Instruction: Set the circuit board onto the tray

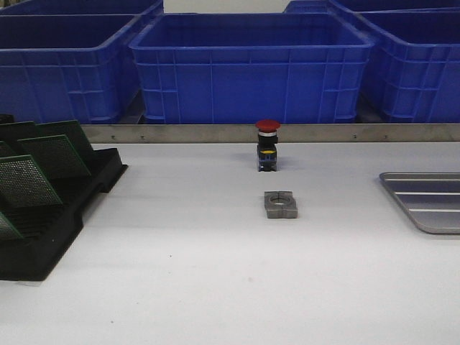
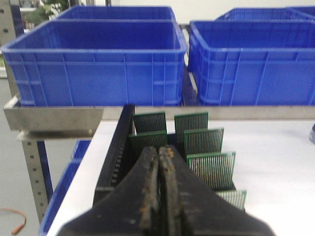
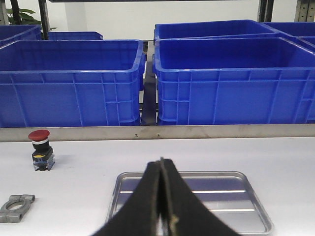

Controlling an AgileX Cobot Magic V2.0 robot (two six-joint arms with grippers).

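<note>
- Left gripper (image 2: 159, 152): its two dark, worn fingers are pressed together with nothing between them, poised over the black slotted rack (image 2: 118, 147).
- Right gripper (image 3: 161, 164): the black fingers are likewise closed tight on nothing, with the tray (image 3: 248, 191) lying on the table beyond their tips.
- Circuit boards (image 2: 204, 141): thin green rectangles covered in a fine grid of dots, standing tilted on edge in the rack's slots at the table's left side; none is on the tray.
- The tray is flat silver-grey metal with a low rim, rounded corners and raised parallel ridges, bare, at the table's right edge in the front view.
- Between rack and tray, well apart from both: a red-capped push button (image 1: 267, 145) standing upright, and a grey metal clamp block (image 1: 280, 204) just in front of it.
- Blue plastic bins (image 1: 248, 65) line the shelf behind the white table (image 1: 215, 287).
</note>
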